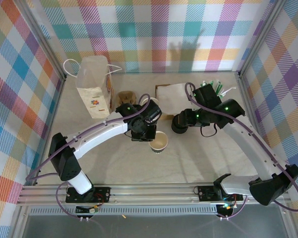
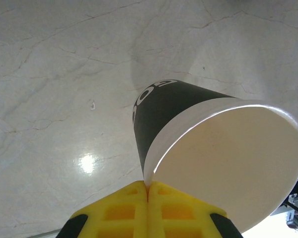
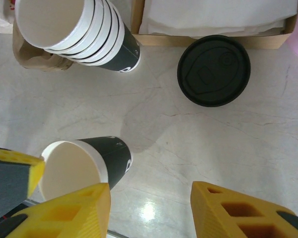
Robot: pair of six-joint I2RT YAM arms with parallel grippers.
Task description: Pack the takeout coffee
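One lidless white cup (image 1: 159,142) with a dark printed band was held near the middle of the table. I saw the left gripper (image 2: 148,187) clamped tight on its rim, yellow fingers pressed together over the paper edge. Whether the cup's base touched the surface I could not tell. The right gripper (image 3: 150,198) hung just beside it, jaws parted and gripping nothing. Beyond it lay a black lid (image 3: 213,69), just in front of a cardboard tray (image 3: 154,39), and a stack of cups (image 3: 89,29) stood near that tray.
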